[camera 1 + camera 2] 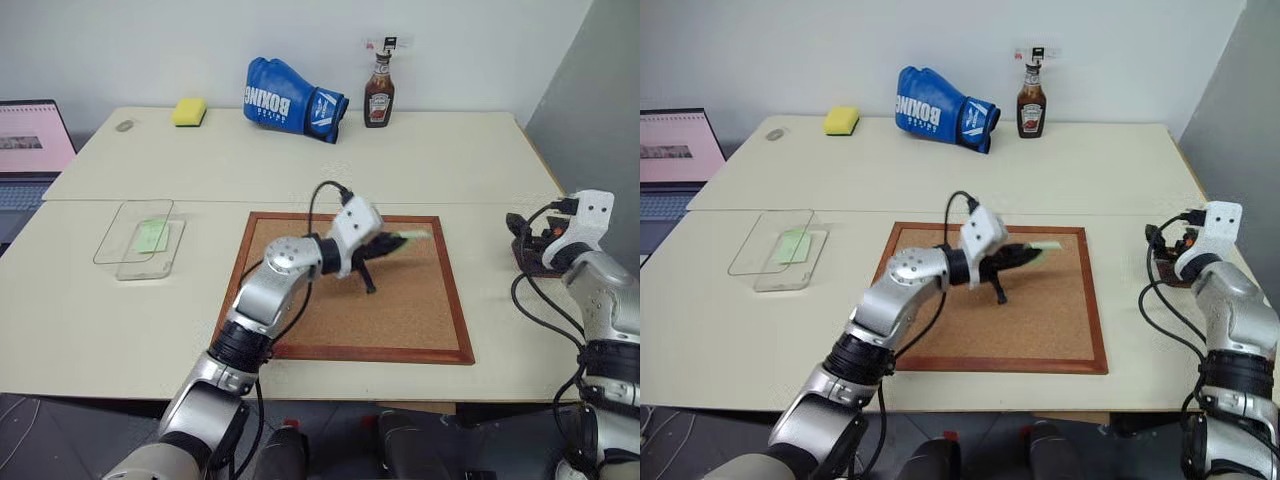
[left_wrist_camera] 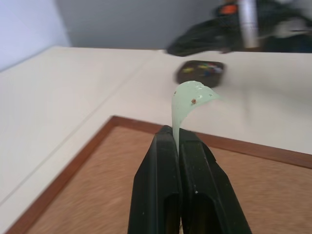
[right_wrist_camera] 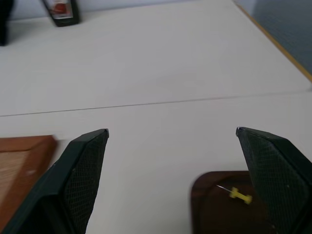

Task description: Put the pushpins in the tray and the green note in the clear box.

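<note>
Left gripper (image 2: pixel 179 139): fingers pressed together on the green note (image 2: pixel 191 102), held curled above the corkboard (image 1: pixel 400 320). Right gripper (image 3: pixel 171 134): jaws spread wide, holding nothing, above the tray (image 3: pixel 219 204) at the table's right edge. Tray holds a yellow pushpin (image 3: pixel 240 195), apparently several more. Clear box (image 1: pixel 140 240): left of the corkboard, something pale green inside.

The corkboard (image 1: pixel 400 310) lies in the middle of the bench (image 1: pixel 420 165). The clear box (image 1: pixel 140 240) sits at the left of the frame, the tray (image 3: pixel 229 204) at the right edge. The sponge (image 1: pixel 189 111), boxing glove (image 1: pixel 292 98) and sauce bottle (image 1: pixel 379 92) stand along the top.
</note>
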Controlling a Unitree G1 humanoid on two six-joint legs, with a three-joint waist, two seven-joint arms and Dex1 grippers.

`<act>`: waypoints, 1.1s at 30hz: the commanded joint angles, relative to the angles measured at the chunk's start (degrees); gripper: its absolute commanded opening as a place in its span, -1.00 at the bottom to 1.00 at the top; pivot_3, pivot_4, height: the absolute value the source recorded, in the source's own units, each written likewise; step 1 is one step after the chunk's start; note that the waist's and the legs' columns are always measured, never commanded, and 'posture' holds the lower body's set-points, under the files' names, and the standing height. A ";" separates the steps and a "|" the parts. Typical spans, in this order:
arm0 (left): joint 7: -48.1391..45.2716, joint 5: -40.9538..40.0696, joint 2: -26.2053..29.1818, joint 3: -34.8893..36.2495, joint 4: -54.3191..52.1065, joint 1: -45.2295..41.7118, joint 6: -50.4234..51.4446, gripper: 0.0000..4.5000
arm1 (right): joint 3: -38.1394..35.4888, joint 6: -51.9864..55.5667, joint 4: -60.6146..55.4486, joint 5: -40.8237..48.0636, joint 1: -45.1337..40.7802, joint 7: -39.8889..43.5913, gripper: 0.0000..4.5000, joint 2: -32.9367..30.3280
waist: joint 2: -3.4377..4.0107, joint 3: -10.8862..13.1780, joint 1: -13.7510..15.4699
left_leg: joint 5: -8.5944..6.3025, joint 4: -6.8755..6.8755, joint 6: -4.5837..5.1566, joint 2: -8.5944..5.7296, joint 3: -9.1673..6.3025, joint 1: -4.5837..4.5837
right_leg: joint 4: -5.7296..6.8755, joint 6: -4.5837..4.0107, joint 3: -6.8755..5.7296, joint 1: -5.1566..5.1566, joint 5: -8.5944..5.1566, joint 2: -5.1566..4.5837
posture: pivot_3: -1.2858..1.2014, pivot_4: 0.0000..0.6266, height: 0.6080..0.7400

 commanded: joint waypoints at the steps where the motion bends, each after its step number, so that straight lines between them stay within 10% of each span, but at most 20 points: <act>1: 6.30 -0.39 3.63 8.93 2.23 -0.58 2.15 -1.00 | 4.20 5.51 -21.77 9.74 4.07 6.95 0.97 0.20 | 0.02 0.00 -0.58 | 0.00 -0.01 0.00 0.04 -0.04 0.02 | 0.01 -0.01 -0.02 0.00 -0.01 0.04 | 0.03 -0.52 1.00; 10: 25.87 1.37 9.43 25.53 8.13 -0.88 2.26 -1.00 | 16.07 9.75 -39.30 19.41 0.40 10.66 0.97 3.64 | 0.01 0.02 -1.07 | 0.00 0.06 0.00 0.09 -0.12 0.00 | 0.03 0.01 -0.13 0.00 0.01 0.05 | 0.03 -0.52 1.00; 28: 48.08 0.37 13.87 42.55 10.83 3.20 4.08 -1.00 | 19.89 10.48 -36.42 22.97 -6.11 11.47 0.97 7.20 | -0.06 0.01 0.72 | 0.00 0.06 -0.01 0.07 -0.26 -0.11 | -0.01 -0.01 -0.34 -0.02 0.01 -0.03 | 0.03 -0.52 1.00; 33: 48.26 -1.37 13.27 42.79 9.70 4.61 5.10 -0.57 | 19.83 10.43 -36.36 22.95 -5.81 11.30 1.00 7.42 | -0.06 0.01 0.68 | 0.00 0.06 -0.01 0.08 -0.27 -0.11 | 0.00 -0.01 -0.35 -0.02 0.01 -0.03 | 0.03 -0.52 1.00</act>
